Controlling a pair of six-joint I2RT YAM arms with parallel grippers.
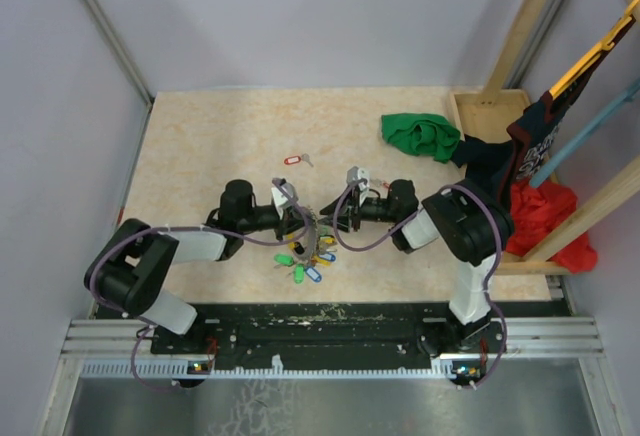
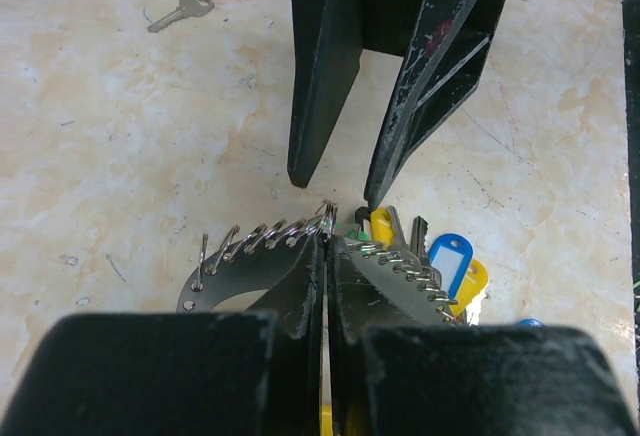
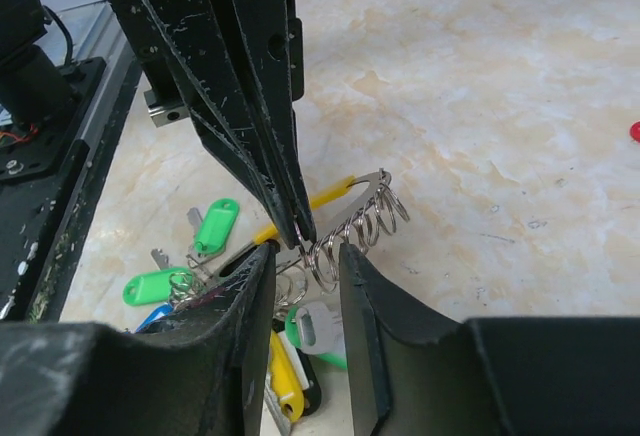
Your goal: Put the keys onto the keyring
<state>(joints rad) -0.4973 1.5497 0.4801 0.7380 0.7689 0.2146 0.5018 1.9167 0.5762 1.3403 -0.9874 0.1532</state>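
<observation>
Since containers come first: the only one is the wooden tray point(image 1: 478, 106), well off beyond the right gripper's point(image 3: 303, 252) outer side. A dark garment point(image 1: 520, 151) flops over its corner, and a green cloth point(image 1: 420, 136) lies outside it, against its wall.

The other "holder" is the keyring point(image 2: 235, 271) itself. It sits right between the two grippers and carries a row of small split rings point(image 3: 362, 224), a few keys point(image 2: 405, 234) and plastic tags.

From the top view you only get the big picture. Both arms meet tip to tip mid-table, with the tags bunched on the base side of the fingers, but it's too small to read the fingers.

The left wrist view shows the left gripper point(image 2: 322, 241) clamped tight on the keyring's grey edge, with split rings fanning out on both sides of its tips. It also catches a blue tag point(image 2: 447, 256) and a yellow tag point(image 2: 472, 286) to the right of its tips. A red-tagged key point(image 2: 190, 1) lies alone well ahead and to the left.

The right wrist view shows what that one can't. The right gripper's fingers stand apart, one on each side of the split rings, not closed on anything I can see. Green tags point(image 3: 213, 228) lie off to its left. There's also a yellow strip point(image 3: 320, 196) along the ring, right at the left gripper's tips, and I can't tell whether it's a key or a tag.
</observation>
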